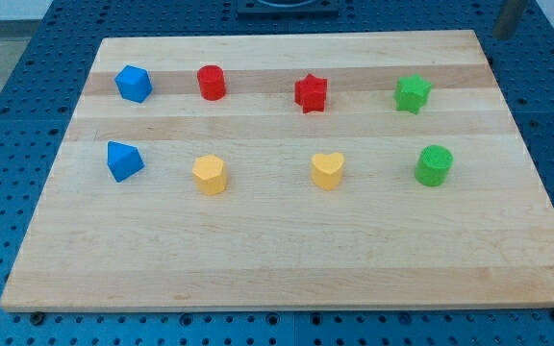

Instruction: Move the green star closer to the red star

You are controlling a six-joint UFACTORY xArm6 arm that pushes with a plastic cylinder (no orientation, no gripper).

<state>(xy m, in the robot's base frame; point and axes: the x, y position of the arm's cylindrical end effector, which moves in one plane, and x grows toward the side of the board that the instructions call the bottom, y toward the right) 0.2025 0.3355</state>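
Note:
The green star [413,93] sits in the upper row at the view's right. The red star [311,92] sits in the same row, about a hundred pixels to its left, with bare wood between them. My rod enters at the view's top right corner, and my tip [504,37] is just beyond the board's top right corner. It is up and to the right of the green star and touches no block.
The wooden board [277,259] lies on a blue perforated table. The upper row also holds a blue block [133,84] and a red cylinder [212,83]. The lower row holds a blue block [123,160], a yellow block [210,174], a yellow heart [328,170] and a green cylinder [434,165].

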